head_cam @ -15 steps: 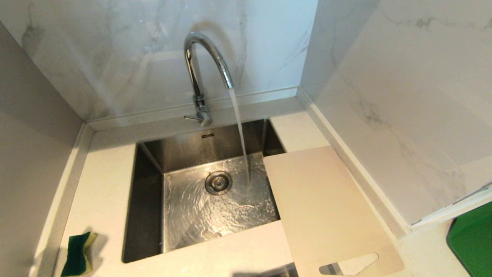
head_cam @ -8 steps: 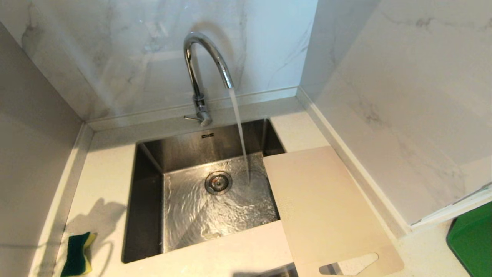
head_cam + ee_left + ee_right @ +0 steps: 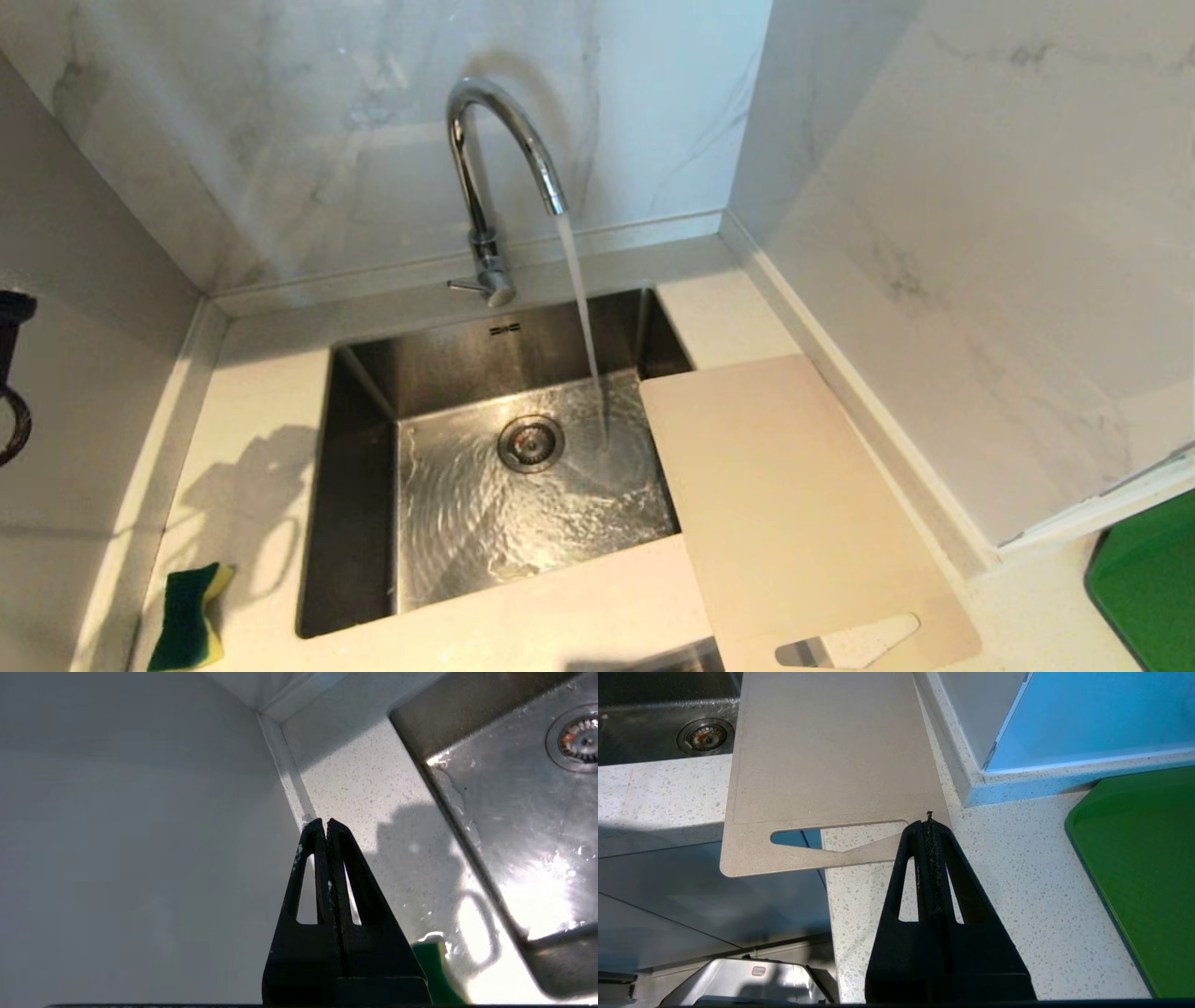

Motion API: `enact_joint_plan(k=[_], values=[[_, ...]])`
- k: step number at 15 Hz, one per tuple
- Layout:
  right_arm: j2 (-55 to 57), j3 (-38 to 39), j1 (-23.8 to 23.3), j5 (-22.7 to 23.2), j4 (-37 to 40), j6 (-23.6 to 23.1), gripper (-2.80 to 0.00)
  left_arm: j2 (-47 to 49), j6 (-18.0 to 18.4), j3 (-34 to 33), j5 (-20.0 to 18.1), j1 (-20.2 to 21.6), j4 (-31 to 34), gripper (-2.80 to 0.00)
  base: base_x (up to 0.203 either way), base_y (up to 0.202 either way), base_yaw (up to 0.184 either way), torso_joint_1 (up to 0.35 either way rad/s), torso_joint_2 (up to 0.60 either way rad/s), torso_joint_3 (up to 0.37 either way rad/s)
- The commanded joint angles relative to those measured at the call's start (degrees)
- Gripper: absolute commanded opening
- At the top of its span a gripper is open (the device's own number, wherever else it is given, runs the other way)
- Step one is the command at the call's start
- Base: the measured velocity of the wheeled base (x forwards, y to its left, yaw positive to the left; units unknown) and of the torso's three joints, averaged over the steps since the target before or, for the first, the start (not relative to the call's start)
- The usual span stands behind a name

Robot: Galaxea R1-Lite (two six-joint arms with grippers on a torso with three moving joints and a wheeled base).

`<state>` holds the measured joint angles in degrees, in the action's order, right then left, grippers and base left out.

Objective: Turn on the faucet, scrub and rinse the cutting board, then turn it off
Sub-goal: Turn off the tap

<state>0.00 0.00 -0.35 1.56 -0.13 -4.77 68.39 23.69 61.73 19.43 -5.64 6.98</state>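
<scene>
Running already: faucet (image 3: 495,168) pouring water into sink (image 3: 355,485), nothing else inside. Waiting unscrubbed: cutting board (image 3: 794,504) lying right of sink, overhanging its corner. Sitting untouched left of sink: sponge (image 3: 191,616). Staying clenched, empty: left gripper (image 3: 325,823), right gripper (image 3: 929,820).

tabletop (image 3: 252,448): speckled white, wraps a steel sink (image 3: 359,523) at frame centre | sponge (image 3: 191,616): green-yellow, lower left, flat on tabletop near sink's left edge | board (image 3: 794,513): cream, right of centre, far corner over sink, handle hole past tabletop's front edge | tray (image 3: 1148,588): green, lower right, on tabletop
</scene>
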Motion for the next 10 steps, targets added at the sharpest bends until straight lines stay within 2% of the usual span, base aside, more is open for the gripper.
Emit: enact_joint_plan(k=[1,3,5,6,10], values=[[-0.09,0.00,0.00,0.02,0.03,-0.07,-2.80,9.82,-1.86,8.23,4.57,-2.99,1.38,-2.80,0.000,0.000,0.000,0.000,0.00,0.000],[-0.09,0.00,0.00,0.02,-0.04,-0.07,-2.80,15.17,-3.60,13.46,9.95,-6.17,1.87,-2.80,0.000,0.000,0.000,0.000,0.00,0.000],[-0.09,0.00,0.00,0.02,-0.01,-0.07,-2.80,20.24,-7.25,18.07,11.62,-7.90,2.42,-2.80,0.000,0.000,0.000,0.000,0.00,0.000],[-0.09,0.00,0.00,0.02,-0.01,-0.07,-2.80,22.77,-10.61,21.01,12.11,-8.80,3.28,-2.80,0.000,0.000,0.000,0.000,0.00,0.000],[-0.09,0.00,0.00,0.02,0.04,-0.07,-2.80,33.02,-32.83,32.75,12.56,-14.81,11.68,-2.80,0.000,0.000,0.000,0.000,0.00,0.000]])
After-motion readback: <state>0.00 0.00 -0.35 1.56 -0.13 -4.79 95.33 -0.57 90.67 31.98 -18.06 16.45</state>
